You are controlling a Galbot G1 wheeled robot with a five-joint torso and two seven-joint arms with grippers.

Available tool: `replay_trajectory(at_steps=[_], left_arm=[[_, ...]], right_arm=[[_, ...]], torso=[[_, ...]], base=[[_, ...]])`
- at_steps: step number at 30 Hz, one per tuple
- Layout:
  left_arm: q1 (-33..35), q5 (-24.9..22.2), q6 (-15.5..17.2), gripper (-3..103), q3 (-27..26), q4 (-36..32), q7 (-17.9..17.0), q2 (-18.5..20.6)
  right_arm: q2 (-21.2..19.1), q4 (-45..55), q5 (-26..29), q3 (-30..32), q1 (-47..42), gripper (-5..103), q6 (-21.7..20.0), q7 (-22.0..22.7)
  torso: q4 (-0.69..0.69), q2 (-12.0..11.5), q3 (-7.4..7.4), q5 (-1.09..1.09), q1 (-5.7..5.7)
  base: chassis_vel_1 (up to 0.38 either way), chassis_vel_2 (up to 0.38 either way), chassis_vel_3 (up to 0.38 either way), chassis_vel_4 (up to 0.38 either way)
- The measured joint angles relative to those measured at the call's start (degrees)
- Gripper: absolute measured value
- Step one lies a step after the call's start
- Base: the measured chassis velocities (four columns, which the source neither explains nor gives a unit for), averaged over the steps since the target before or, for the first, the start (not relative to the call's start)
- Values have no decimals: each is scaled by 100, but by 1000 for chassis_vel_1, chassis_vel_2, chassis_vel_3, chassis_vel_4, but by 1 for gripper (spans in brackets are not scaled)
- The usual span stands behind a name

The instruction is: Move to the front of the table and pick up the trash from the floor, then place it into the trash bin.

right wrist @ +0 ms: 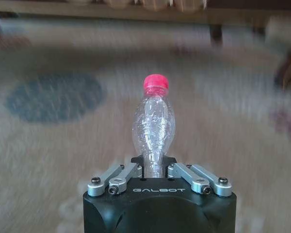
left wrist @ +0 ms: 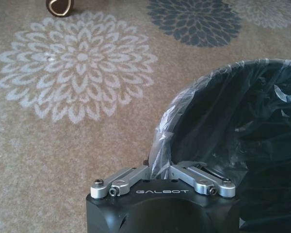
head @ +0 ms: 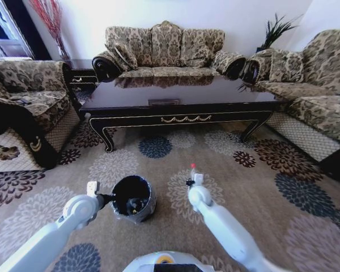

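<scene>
While the robot stands on the carpet facing the long dark bench (head: pixel 175 105), its right gripper (right wrist: pixel 155 162) has its jaws pinched narrow on the waist of a clear plastic bottle (right wrist: pixel 153 124), whose red cap (right wrist: pixel 155 82) points straight away from the jaws toward the bench. Its left gripper (left wrist: pixel 160 167) has its jaws closed on the plastic liner at the near rim of the black bin (left wrist: pixel 242 141), so the bin mouth opens just beyond those jaws.

What could go wrong: the bottle is held only by its tapered waist, a thin, slick, crushable wall, so I judge it could pivot or squirt out of the jaws if the arm swings fast, and it would then land on the floor (head: pixel 260 187) between the 2 arms. The liner grip looks light too; a tug could pull the bag off the rim instead of steadying the bin.

Pose: in the head view the right arm reaches forward and low, wrist tilted down, the bottle well apart from the bin and off to its right. The left arm reaches forward beside it, wrist turned inward so its jaws meet the bin's left rim. Inside the bin I can make out something small, but I cannot tell what it is.
</scene>
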Motion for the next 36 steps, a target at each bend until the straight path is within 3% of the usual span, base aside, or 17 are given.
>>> replay_trajectory(at_steps=[1, 6, 11, 24, 36], left_arm=[[-23, 2, 0, 0, 52, 4, -1, -6], [-261, 12, 1, 0, 413, 59, -22, -39], [-584, 15, 0, 0, 824, 115, -57, -114], [-1581, -22, -2, 0, 1914, 523, -175, -434], [-2180, -93, -1, 0, 2636, 658, -333, -801]], right_arm=[[-157, 197, -403, 21, -141, 18, 154, -292], [-364, 891, -769, 64, -506, 18, 389, -569], [-387, 1445, -639, 39, -779, 18, 486, -691], [-535, 2624, -198, 289, -1536, 18, 860, -1780], [-546, 2779, -86, -21, -1749, 18, 1088, -2099]], torso=[[1, 0, 0, 0, 0], [3, 0, 0, 0, 0], [2, 0, 0, 0, 0], [1, 0, 0, -1, 0], [1, 0, 1, -1, 0]], base=[[0, 0, 0, 0], [0, 0, 0, 0], [0, 0, 0, 0], [0, 0, 0, 0], [0, 0, 0, 0]])
